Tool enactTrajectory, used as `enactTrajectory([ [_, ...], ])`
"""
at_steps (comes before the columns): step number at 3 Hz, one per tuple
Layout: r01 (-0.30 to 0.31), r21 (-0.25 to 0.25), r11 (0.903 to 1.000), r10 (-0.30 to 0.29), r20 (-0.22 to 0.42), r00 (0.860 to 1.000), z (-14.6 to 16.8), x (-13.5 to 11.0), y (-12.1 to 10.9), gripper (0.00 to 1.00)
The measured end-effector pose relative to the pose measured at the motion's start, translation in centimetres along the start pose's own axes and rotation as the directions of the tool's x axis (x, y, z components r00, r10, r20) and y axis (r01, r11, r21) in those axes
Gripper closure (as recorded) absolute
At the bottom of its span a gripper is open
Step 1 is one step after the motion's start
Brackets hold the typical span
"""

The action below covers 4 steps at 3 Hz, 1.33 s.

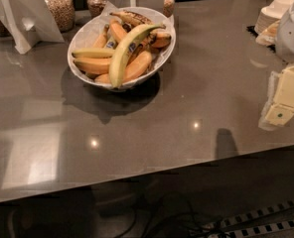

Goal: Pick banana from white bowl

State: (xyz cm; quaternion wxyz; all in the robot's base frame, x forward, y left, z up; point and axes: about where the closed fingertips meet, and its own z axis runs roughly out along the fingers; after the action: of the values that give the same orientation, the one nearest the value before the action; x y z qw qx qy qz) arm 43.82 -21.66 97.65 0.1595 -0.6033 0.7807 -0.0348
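Glass jars [60, 6] line the far edge of the grey worktop [186, 98], beside folded white cards [25, 14] at its far-left corner; stacked paper bowls [276, 11] sit at the far-right corner.

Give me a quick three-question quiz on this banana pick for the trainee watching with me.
1. True or false: the gripper is touching the banana.
2. Where does the banana lie? A) on top of the other bananas in the white bowl; B) under the other bananas; C) in the gripper.
3. At which edge of the picture is the gripper?

Key: 1 false, it is well apart from the bowl; 2 A; 3 the right edge.
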Motion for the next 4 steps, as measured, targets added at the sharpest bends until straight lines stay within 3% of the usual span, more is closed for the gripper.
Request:
enactTrajectory([
  [1, 0.000, 0.000, 1.0000, 0.000, 0.000, 1.000, 0.0, 0.0, 0.0, 0.00],
  [2, 0.064, 0.051, 0.9967, -0.066, 0.053, 0.996, -0.3, -1.8, -1.1, 0.00],
  [3, 0.178, 0.112, 0.9777, -0.192, 0.128, 0.973, -0.8, -5.1, -3.0, 0.00],
  [4, 0.330, 0.186, 0.9255, -0.361, 0.170, 0.917, -1.1, -8.9, -4.6, 0.00],
])
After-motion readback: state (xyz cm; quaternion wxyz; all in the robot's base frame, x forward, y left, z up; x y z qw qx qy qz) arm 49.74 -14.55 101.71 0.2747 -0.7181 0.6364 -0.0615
